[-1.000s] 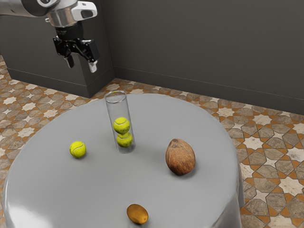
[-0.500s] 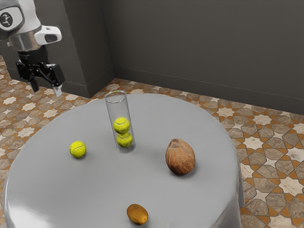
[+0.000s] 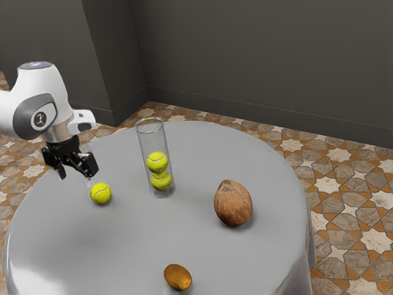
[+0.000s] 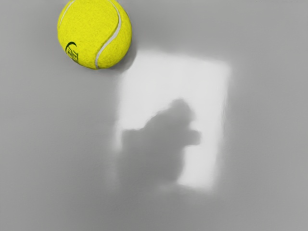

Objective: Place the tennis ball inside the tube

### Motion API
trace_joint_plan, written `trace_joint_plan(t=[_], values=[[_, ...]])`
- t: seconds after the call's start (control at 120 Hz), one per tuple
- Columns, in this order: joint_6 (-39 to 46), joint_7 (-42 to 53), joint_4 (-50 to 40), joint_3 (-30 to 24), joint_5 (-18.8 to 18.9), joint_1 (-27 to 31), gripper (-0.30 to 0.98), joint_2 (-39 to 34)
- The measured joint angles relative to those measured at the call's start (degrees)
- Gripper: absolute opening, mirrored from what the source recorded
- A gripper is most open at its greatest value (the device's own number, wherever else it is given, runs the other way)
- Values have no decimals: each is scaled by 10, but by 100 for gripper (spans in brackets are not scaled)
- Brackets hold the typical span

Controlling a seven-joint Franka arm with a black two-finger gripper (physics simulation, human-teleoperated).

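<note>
My gripper [image 3: 75, 177] is open above the table's edge at the exterior view's left, its fingers apart with nothing between them. Just beside it, toward the exterior view's right, a loose yellow-green tennis ball [image 3: 101, 193] rests on the table. The wrist view has this tennis ball [image 4: 95, 32] on the grey surface. A clear tube [image 3: 145, 140] stands upright farther toward the exterior view's right, with two tennis balls [image 3: 157, 162] stacked in its lower part.
The round table [image 3: 138, 246] has a grey cover. A brown coconut [image 3: 233, 203] sits on the tube's far side from my gripper, and a small orange-brown oval fruit [image 3: 177, 277] lies near the exterior view's bottom edge.
My arm first swung toward the exterior view's left, then came down toward the table, close to the loose ball. The gripper has stayed open. Balls, tube and fruits have not moved.
</note>
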Motion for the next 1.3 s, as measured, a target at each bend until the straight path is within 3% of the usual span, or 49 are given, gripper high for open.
trace_joint_plan(t=[0.208,0.408,1.3], values=[[135,24,6,3,0,15,69,93],[195,42,42,4,-6,43,69,167],[231,77,135,-1,-41,51,69,333]])
